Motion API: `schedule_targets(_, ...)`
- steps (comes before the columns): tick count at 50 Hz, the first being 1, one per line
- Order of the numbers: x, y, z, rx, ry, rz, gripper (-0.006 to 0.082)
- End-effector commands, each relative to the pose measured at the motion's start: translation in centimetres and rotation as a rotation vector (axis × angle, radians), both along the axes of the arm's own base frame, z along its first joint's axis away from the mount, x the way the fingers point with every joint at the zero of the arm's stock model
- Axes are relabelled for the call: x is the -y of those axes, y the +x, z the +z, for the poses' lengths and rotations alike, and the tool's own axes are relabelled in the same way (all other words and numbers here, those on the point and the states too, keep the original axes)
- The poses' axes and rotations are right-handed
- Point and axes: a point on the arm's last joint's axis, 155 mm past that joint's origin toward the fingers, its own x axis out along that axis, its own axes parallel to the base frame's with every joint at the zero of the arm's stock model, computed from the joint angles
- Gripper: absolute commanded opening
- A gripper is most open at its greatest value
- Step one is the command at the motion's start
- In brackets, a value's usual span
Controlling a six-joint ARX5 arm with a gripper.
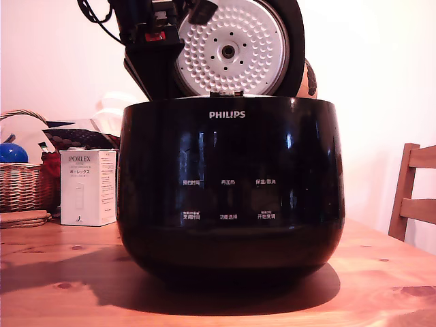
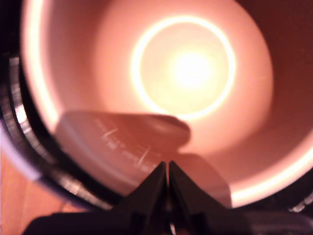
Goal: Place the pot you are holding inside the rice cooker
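Glossy black, the rice cooker (image 1: 228, 184) is set on the wooden table (image 1: 381, 286), its dimpled lid (image 1: 235, 48) raised behind. Deeper in, the pot (image 2: 195, 73) is seen down inside the cooker's rim, hidden in the exterior view. Its near wall is pinched by the gripper (image 2: 167, 166), whose jaws are held almost together

A low exterior camera faces the front of the rice cooker (image 1: 227, 197) head-on at close range. The wrist camera looks straight down into the pot (image 2: 195, 73) from just above, past the gripper (image 2: 167, 169). Both views share the cooker's rim.
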Motion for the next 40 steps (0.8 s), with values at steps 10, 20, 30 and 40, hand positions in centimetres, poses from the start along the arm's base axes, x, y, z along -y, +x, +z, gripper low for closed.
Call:
schedule_targets(10, -2.8, 0.8, 3.7, 0.093, -0.034, 0.132, -0.0022)
schedule_targets(20, -6.2, 2.4, 5.1, 0.134, -0.039, 0.299, -0.0022)
schedule_targets(30, -10.3, 4.4, 6.2, 0.204, -0.011, 0.481, -0.0022)
schedule_targets(40, -13.3, 5.8, 6.8, 0.245, -0.009, 0.648, -0.0022)
